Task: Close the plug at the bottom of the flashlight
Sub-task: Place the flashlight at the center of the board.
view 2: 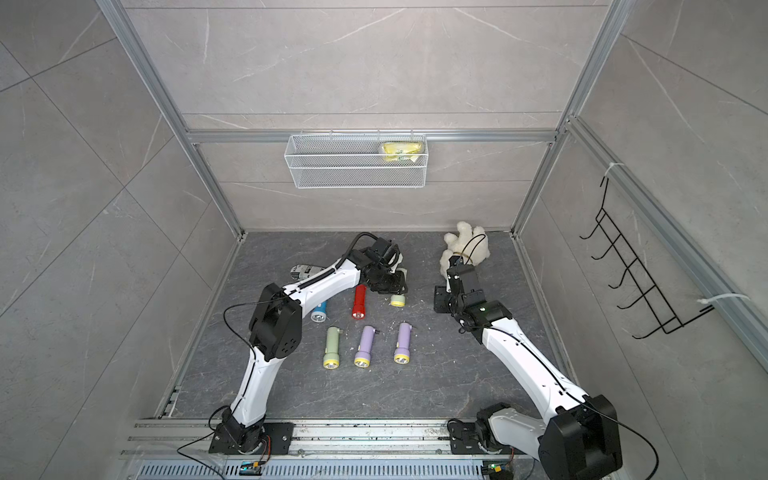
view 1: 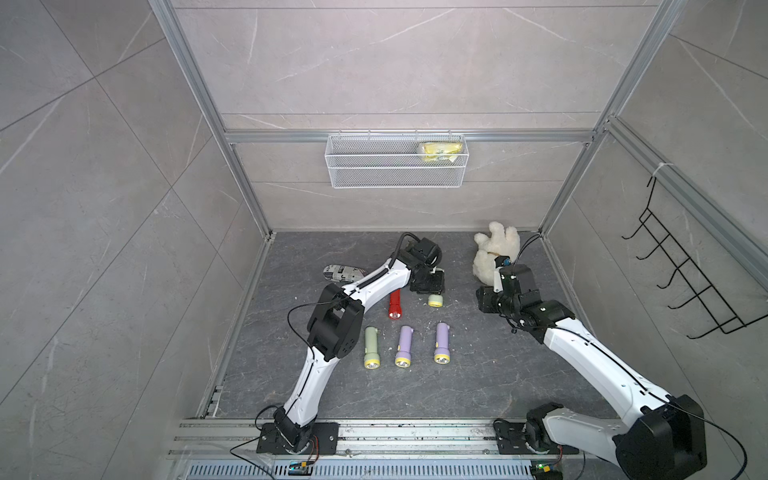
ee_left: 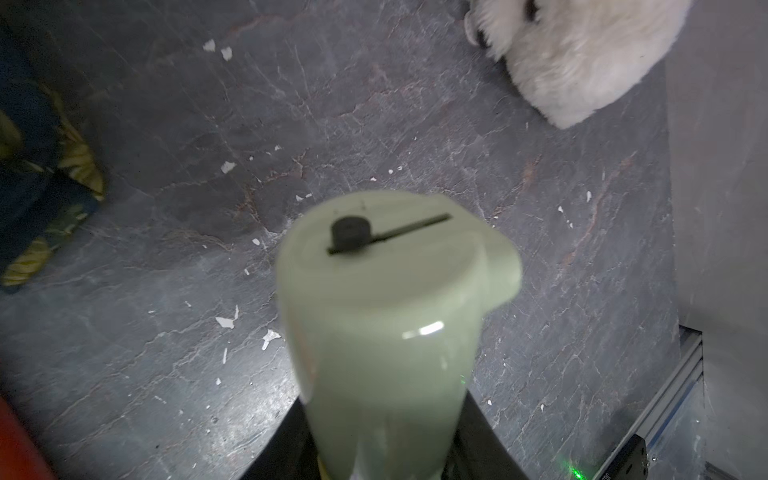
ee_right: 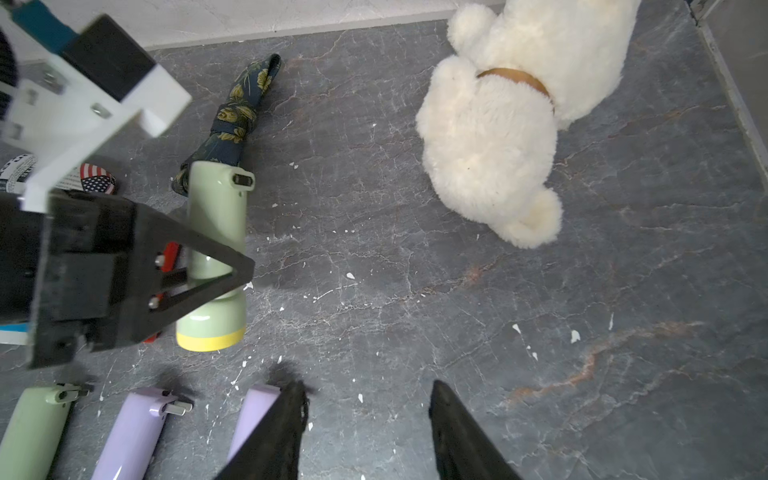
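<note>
Flashlight in pale green with a yellow head (ee_right: 216,216) sits clamped across its body by the left gripper (ee_right: 210,272), whose black fingers (ee_left: 482,440) press it from both sides. In both top views it lies behind the row of loose torches, just beside the red flashlight (view 1: 395,305), its yellow head facing the robot's base; whether it touches the dark floor (view 1: 478,374) I cannot tell. The left wrist view looks along its barrel to the bottom end (ee_left: 386,249), where a dark round knob (ee_left: 351,233) and a thin dark slit show, too blurred to say whether the plug is shut. The right gripper (ee_right: 365,424) hangs with its jaws apart and nothing between them, between the held torch and the white plush bear (ee_right: 498,137). Nearer the base lie a green flashlight (view 1: 371,347) and two purple flashlights (view 1: 404,345) (view 1: 442,343), side by side. A blue flashlight (view 2: 320,311) shows in a top view beside the left arm. A folded umbrella (ee_right: 237,116) lies behind the held torch.
</note>
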Tool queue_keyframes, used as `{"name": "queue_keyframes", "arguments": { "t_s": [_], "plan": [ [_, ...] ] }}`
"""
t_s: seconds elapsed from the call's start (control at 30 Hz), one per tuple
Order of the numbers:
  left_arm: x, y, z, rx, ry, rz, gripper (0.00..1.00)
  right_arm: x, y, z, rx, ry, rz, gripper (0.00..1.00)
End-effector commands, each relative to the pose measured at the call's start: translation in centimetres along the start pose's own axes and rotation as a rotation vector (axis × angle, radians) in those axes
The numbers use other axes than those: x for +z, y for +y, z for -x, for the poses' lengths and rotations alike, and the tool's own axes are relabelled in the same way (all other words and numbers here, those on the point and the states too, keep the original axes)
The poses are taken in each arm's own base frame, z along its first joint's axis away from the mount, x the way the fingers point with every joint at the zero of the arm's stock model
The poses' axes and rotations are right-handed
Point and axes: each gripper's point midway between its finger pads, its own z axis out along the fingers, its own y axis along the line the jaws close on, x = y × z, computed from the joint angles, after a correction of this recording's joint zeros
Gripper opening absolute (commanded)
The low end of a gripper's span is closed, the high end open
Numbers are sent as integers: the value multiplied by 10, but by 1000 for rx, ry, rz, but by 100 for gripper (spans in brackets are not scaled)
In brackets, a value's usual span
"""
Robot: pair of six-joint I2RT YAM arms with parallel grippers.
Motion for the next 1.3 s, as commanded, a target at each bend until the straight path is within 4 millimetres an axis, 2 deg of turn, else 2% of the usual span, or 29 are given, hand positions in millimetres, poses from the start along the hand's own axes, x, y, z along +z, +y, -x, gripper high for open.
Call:
{"name": "queue_keyframes", "arguments": {
  "t_s": [0.0,0.17,0.47,0.7,0.77,0.83,0.9,1.03,1.07,1.1,1.27],
  "plan": [
    [-3,-5,-2,-63,42,7,0,-2,2,2,4,-15,24,52],
    [18,6,-12,-95,111,44,0,-3,2,2,5,-18,27,52],
    [39,20,-22,-140,162,45,0,-4,3,3,7,-20,34,52],
    [49,28,-23,-180,183,27,11,-4,4,3,7,-19,36,52],
    [50,29,-23,-185,185,24,23,-5,3,3,6,-22,37,52],
    [50,29,-22,-185,183,22,29,-6,4,3,6,-26,43,52],
    [49,28,-19,-185,173,17,42,-6,5,3,6,-27,47,52],
    [45,25,-12,-182,152,-3,56,-5,7,2,4,-22,61,51],
    [44,23,-10,-181,146,-8,74,-5,8,2,5,-20,63,51],
    [43,23,-9,-179,142,-10,99,-6,8,2,5,-22,63,50],
    [37,20,-5,-173,130,-17,100,-8,8,3,8,-27,67,50]
  ]
}}
